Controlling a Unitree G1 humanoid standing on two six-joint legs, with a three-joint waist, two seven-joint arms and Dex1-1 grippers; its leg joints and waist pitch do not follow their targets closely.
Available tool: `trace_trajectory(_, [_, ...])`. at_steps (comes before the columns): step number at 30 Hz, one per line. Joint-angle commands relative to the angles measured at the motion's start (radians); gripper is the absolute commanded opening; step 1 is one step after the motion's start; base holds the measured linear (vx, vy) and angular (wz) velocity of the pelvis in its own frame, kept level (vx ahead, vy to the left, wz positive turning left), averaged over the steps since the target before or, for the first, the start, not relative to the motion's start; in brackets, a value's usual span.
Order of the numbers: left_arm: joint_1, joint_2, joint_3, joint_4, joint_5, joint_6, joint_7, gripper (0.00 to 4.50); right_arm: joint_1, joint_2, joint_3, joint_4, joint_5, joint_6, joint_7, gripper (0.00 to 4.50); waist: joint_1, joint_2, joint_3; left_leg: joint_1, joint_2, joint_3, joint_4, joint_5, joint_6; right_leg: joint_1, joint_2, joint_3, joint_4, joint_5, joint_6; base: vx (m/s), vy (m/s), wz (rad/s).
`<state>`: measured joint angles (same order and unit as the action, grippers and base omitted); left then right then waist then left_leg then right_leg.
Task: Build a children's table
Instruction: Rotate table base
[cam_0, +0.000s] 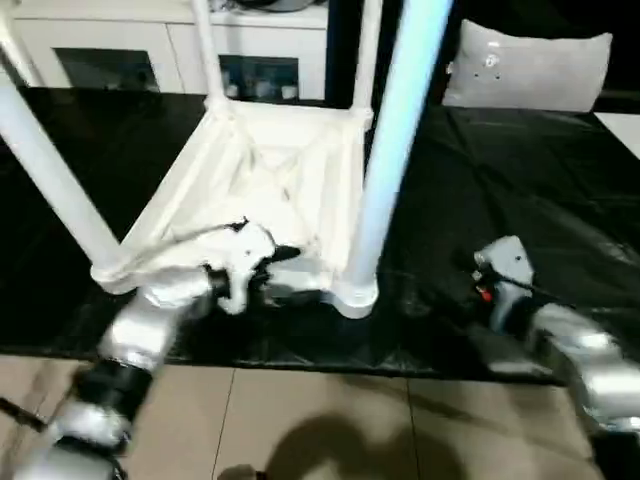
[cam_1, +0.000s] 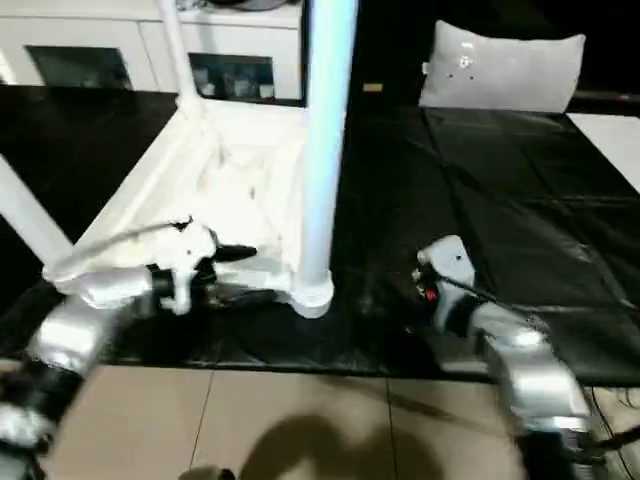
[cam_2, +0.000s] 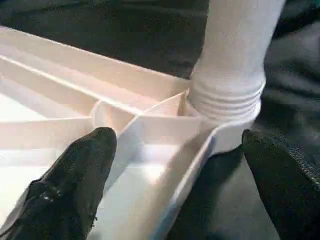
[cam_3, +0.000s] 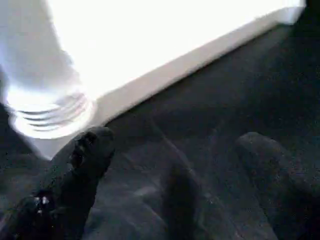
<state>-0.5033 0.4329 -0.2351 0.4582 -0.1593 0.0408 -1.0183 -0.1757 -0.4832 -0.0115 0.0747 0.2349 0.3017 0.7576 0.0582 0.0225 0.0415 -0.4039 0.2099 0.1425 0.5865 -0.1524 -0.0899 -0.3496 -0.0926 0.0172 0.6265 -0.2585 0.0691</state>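
White upturned table (cam_0: 270, 190) on black mat (cam_0: 520, 200), legs up; left fingers (cam_2: 75, 185) wide astride its near rim; right fingers (cam_3: 85, 155) wide over bare mat.

Left gripper (cam_2: 175, 175) jaws wide open; right gripper (cam_3: 180, 175) jaws wide open.

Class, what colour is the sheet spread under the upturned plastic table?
Black: the glossy sheet under the white plastic table shows best in the left eye view.
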Motion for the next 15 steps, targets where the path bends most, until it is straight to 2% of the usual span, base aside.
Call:
trace_trajectory(1, [-0.042, 0.009, -0.041, 0.047, 0.042, -0.039, -0.057, 4.27, 0.013, -0.036, 0.018, -0.059, 0.028, 0.024, 0.081, 4.5, 0.003, -0.013, -0.06, 0.03, -0.005, 0.026, -0.063, -0.171, 0.049, 0.015, -0.003, -0.006, -0.07, 0.097, -0.228, 0.0, 0.0, 0.0])
trace_trajectory(2, [-0.05, 0.011, -0.05, 0.056, 0.048, -0.042, -0.07, 4.27, 0.017, -0.045, 0.022, -0.067, 0.035, 0.028, 0.1, 4.5, 0.006, -0.013, -0.06, 0.031, -0.004, 0.026, -0.062, -0.168, 0.052, 0.016, -0.004, -0.006, -0.069, 0.1, -0.228, 0.0, 0.0, 0.0])
trace_trajectory(4, [-0.074, 0.006, -0.069, 0.086, 0.07, -0.057, -0.094, 3.97, 0.029, -0.067, 0.034, -0.085, 0.048, 0.04, 0.136, 4.5, 0.009, -0.015, -0.062, 0.028, -0.005, 0.027, -0.061, -0.149, 0.061, 0.018, -0.007, -0.006, -0.066, 0.124, -0.236, 0.0, 0.0, 0.0])
trace_trajectory(5, [-0.08, 0.007, -0.075, 0.091, 0.076, -0.06, -0.099, 3.91, 0.032, -0.073, 0.039, -0.095, 0.049, 0.045, 0.14, 4.5, 0.009, -0.005, -0.063, 0.027, -0.005, 0.025, -0.061, -0.143, 0.059, 0.019, -0.008, -0.007, -0.063, 0.135, -0.239, 0.0, 0.0, 0.0])
trace_trajectory(7, [-0.088, 0.009, -0.082, 0.098, 0.083, -0.063, -0.108, 3.84, 0.035, -0.081, 0.045, -0.109, 0.049, 0.052, 0.146, 4.5, 0.007, -0.01, -0.063, 0.028, -0.005, 0.025, -0.06, -0.143, 0.057, 0.02, -0.006, -0.008, -0.064, 0.15, -0.248, 0.0, 0.0, 0.0])
trace_trajectory(8, [-0.103, 0.002, -0.089, 0.127, 0.086, -0.074, -0.128, 3.72, 0.038, -0.09, 0.054, -0.126, 0.062, 0.059, 0.171, 4.5, 0.008, 0.004, -0.063, 0.028, -0.006, 0.024, -0.06, -0.147, 0.053, 0.018, -0.008, -0.009, -0.062, 0.146, -0.251, 0.0, 0.0, 0.0])
trace_trajectory(9, [-0.109, -0.001, -0.092, 0.141, 0.087, -0.08, -0.135, 3.59, 0.039, -0.093, 0.056, -0.131, 0.066, 0.059, 0.181, 4.5, 0.007, -0.005, -0.063, 0.03, -0.006, 0.025, -0.06, -0.166, 0.049, 0.019, -0.007, -0.008, -0.067, 0.131, -0.253, 0.0, 0.0, 0.0])
trace_trajectory(13, [-0.159, -0.021, -0.12, 0.232, 0.137, -0.135, -0.14, 3.39, 0.048, -0.126, 0.057, -0.133, 0.063, 0.054, 0.218, 4.5, 0.008, -0.007, -0.062, 0.029, -0.004, 0.024, -0.062, -0.185, 0.045, 0.022, -0.009, -0.008, -0.068, 0.114, -0.264, 0.0, 0.0, 0.0])
trace_trajectory(15, [-0.177, -0.032, -0.116, 0.255, 0.138, -0.142, -0.138, 3.22, 0.049, -0.135, 0.053, -0.141, 0.067, 0.059, 0.225, 4.5, 0.01, -0.001, -0.063, 0.03, -0.004, 0.023, -0.061, -0.18, 0.046, 0.022, -0.011, -0.008, -0.066, 0.125, -0.272, 0.0, 0.0, 0.0])
